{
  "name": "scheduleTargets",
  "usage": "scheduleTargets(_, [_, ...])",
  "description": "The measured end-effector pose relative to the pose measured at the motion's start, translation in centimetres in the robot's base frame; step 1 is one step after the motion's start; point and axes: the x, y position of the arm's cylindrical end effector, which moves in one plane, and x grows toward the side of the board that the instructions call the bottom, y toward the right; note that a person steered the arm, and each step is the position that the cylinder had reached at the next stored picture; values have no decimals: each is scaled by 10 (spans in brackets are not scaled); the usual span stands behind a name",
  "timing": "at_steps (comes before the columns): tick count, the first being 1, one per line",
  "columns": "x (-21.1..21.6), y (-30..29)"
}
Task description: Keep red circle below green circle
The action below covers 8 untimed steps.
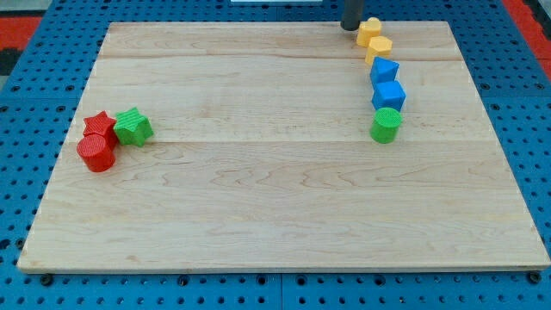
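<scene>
The red circle (96, 153) lies at the view's left of the wooden board (275, 198), touching a red star (99, 124) and a green star (133, 127). The green circle (386, 125) stands at the view's right, slightly higher in the view than the red circle. My tip (349, 27) is at the view's top edge of the board, just left of a yellow block (369, 31), far from both circles.
A line of blocks runs down from the top right: two yellow blocks, the second (379, 48), then a blue block (384, 71) and a blue cube (389, 95), ending at the green circle. Blue pegboard surrounds the board.
</scene>
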Motion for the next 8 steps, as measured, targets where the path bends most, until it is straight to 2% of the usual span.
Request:
scheduleTargets(2, [24, 7])
scheduleTargets(3, [20, -39])
scheduleTargets(4, [21, -133])
scheduleTargets(5, [36, -255])
scheduleTargets(7, [141, -391])
scheduleTargets(8, [196, -415])
